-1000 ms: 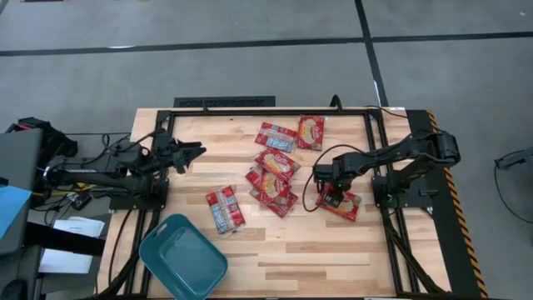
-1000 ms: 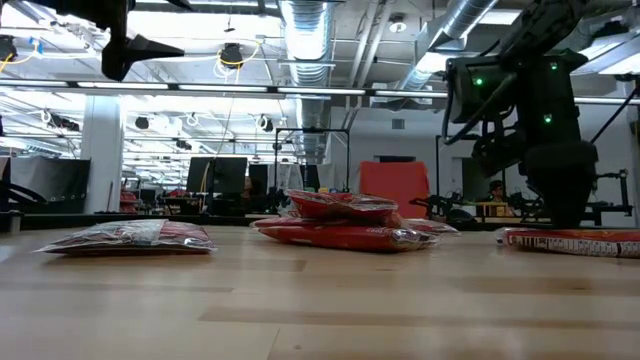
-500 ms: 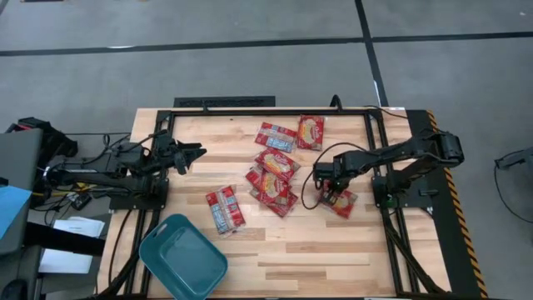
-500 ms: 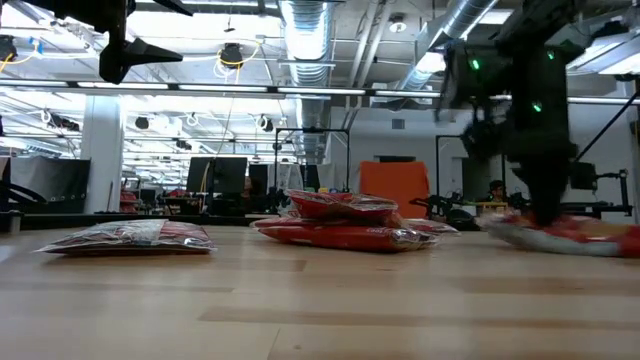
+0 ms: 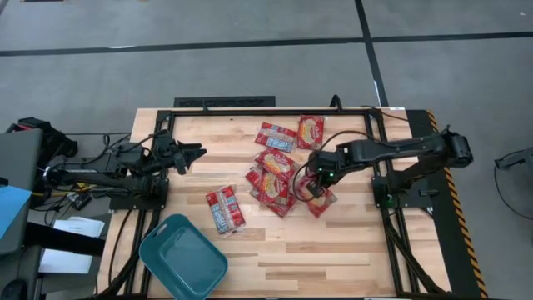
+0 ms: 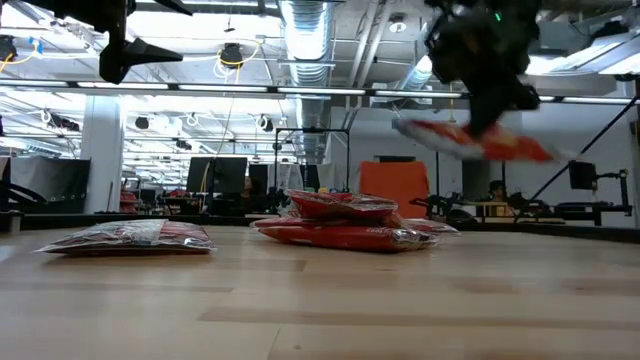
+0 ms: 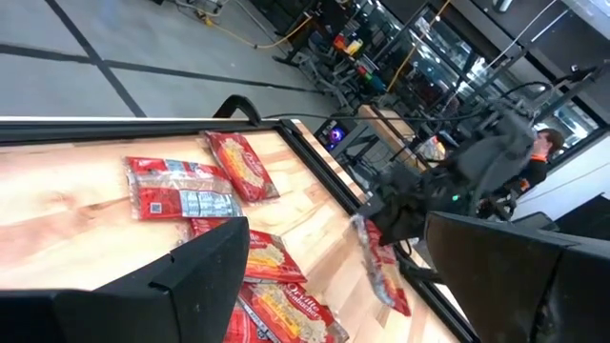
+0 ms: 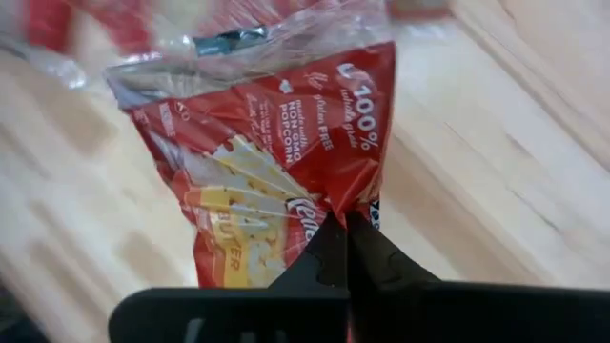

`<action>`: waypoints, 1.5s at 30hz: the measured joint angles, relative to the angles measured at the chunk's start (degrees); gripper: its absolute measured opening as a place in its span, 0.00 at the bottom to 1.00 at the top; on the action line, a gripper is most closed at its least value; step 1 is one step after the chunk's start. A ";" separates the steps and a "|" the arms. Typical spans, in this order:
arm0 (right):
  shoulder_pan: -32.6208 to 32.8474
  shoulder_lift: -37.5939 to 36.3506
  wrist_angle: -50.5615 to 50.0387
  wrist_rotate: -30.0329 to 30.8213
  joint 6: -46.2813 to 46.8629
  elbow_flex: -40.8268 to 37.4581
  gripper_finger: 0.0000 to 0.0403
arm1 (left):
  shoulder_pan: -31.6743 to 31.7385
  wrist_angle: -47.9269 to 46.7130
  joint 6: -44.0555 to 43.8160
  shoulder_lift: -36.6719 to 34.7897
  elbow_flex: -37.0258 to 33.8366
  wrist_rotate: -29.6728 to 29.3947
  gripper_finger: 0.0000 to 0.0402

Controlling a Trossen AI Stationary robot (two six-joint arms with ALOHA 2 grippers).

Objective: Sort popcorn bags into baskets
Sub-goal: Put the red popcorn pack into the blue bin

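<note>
1. So the right gripper just clamped its fingers tight on a bag and lifted it; a second ago that bag lay flat on the table further right.
2. Low view shows it hanging tilted in the air, well clear of the wood, pinched by one edge.
3. It's now just beside the pile in the middle, moving leftward.
4. The bin is at the near left corner, with nothing in it yet, so this looks like the first delivery and it's a long carry.
5. Left gripper waits over its side, jaws spread wide, holding nothing.
6. One loose bag sits between pile and bin.
</note>
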 joint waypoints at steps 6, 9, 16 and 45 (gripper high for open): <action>3.78 6.06 2.82 1.30 2.19 9.34 0.01 | 0.00 -0.81 0.05 0.00 0.00 2.66 0.76; 5.53 10.83 3.34 1.44 2.16 14.88 0.01 | 0.00 -2.21 -1.34 0.00 0.00 2.65 0.76; 9.05 23.98 6.44 1.47 -1.36 29.83 0.01 | 0.00 -4.71 -2.01 -0.02 0.00 2.33 0.76; 13.43 64.97 36.64 -7.95 9.93 72.22 0.03 | 0.00 -17.16 0.63 -0.09 0.00 2.49 0.76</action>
